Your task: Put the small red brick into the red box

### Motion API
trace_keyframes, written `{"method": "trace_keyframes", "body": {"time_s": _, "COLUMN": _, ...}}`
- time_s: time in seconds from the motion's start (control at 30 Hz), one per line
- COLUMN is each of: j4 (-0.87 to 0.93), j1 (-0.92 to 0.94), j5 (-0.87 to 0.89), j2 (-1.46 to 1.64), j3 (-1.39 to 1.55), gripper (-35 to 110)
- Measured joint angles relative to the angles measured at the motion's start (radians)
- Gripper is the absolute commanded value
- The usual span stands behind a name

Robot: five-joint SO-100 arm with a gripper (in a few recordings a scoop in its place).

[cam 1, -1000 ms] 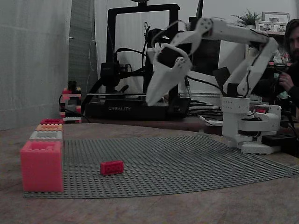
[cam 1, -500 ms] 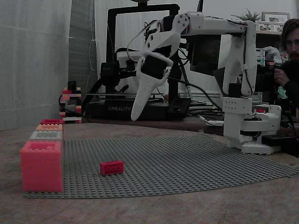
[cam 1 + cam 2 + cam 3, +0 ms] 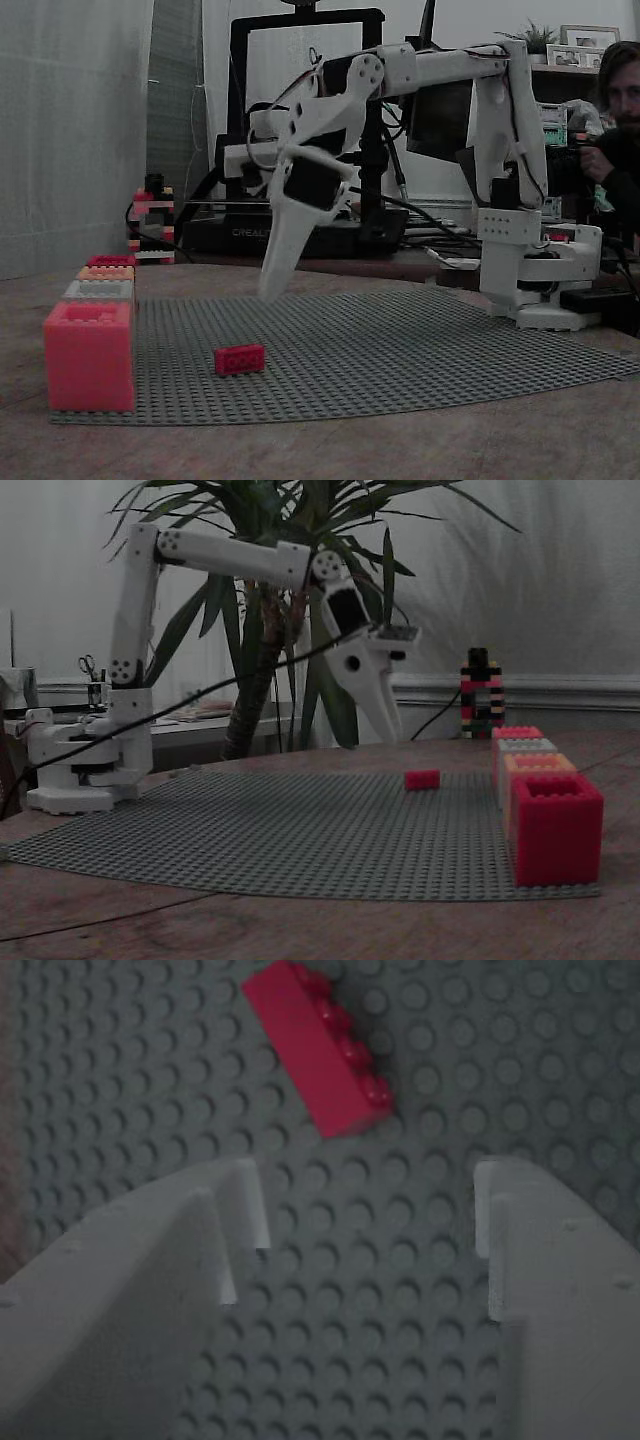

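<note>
Approach step: gripper (image 3: 365,1215), fingers partly open and empty, hangs above the grey studded baseplate (image 3: 400,350) just short of the small red brick (image 3: 318,1048), which lies loose there, well apart from the red box (image 3: 556,825); next, judged: descend, straddle brick, close.

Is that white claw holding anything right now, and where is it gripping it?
Nothing. The claw is open and empty above the grey baseplate; the small red brick lies ahead of it, untouched.
</note>
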Motion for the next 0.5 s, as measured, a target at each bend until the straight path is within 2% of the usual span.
{"method": "trace_keyframes", "body": {"time_s": 0.5, "j4": -0.140, "j1": -0.034, "j5": -0.014, "j2": -0.133, "j3": -0.046, "gripper": 16}}
